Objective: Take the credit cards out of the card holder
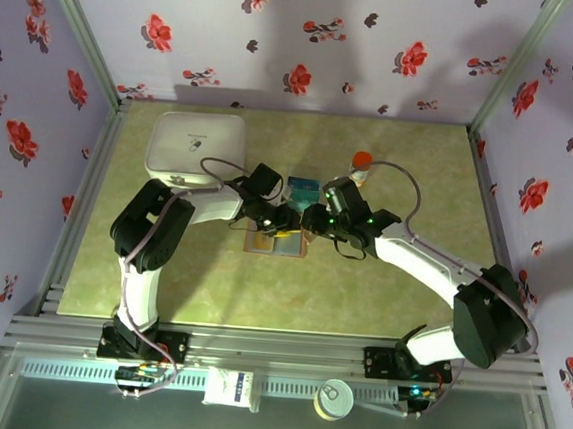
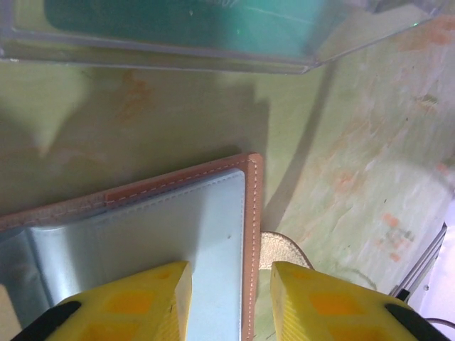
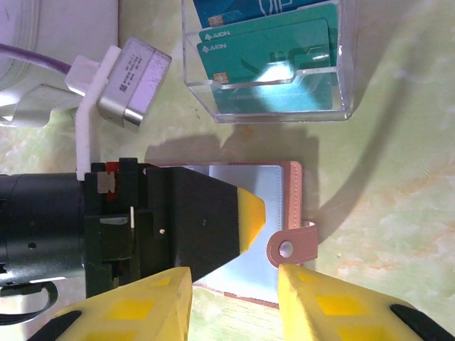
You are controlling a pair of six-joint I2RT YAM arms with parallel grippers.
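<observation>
- Card holder [image 3: 266, 186] lay open and flat on the table [image 2: 355, 142], under the left gripper's tips and just ahead of the right gripper's. It looked light, thin and floppy, and would likely slide or fold unless pinned.
- Cards [image 3: 270, 57], teal and blue, stood in a clear tray [image 3: 341, 78] beyond both grippers. They looked thin, stiff and slick, best pinched by an exposed short edge. Whether any sat in the blue-grey pocket [image 2: 178, 227] could not be told.
- Left gripper [image 2: 229, 273] held nothing. Its jaws were partly apart, straddling the holder's stitched tan edge, with one finger [image 2: 142, 302] over the pocket and the other past the edge.
- Right gripper [image 3: 234, 273] was empty, jaws partly apart. The snap strap [image 3: 291, 245] lay just ahead of one finger; contact could not be told.
</observation>
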